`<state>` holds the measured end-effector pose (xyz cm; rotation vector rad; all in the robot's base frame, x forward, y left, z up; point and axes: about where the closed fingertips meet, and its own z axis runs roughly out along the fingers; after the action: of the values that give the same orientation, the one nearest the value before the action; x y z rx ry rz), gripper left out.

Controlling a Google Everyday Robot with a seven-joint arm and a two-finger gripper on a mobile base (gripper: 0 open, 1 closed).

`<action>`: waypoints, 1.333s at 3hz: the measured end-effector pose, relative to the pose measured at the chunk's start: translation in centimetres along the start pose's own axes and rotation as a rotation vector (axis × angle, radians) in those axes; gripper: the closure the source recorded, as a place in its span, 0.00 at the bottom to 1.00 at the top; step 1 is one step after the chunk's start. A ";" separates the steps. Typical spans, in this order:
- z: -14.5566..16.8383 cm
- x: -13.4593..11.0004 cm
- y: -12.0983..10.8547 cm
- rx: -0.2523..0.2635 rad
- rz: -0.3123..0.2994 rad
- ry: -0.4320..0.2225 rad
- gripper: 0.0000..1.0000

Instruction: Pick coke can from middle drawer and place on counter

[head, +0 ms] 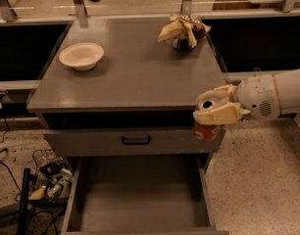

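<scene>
My gripper (214,110) hangs at the counter's front right corner, reaching in from the right on a white arm. It is shut on the coke can (205,131), whose red body shows below the cream fingers (219,115) and whose silver top shows between them. The can is held in the air just off the counter (135,77) edge, a little above the height of the counter top. The middle drawer (140,199) stands pulled out below, its grey floor bare.
A cream bowl (81,56) sits on the counter's left side and a brown-and-yellow snack bag (183,31) at its back right. A closed drawer front with a black handle (136,140) is above the open drawer. Cables and a wire basket (49,177) lie on the floor at left.
</scene>
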<state>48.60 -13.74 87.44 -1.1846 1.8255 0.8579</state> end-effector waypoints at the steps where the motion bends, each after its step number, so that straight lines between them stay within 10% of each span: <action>1: 0.0 0.0 0.0 0.000 0.000 0.000 1.00; 4: -1.6 -5.4 -3.0 0.053 -0.059 -0.038 1.00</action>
<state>52.43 -13.93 92.53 -1.1756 1.7635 0.7888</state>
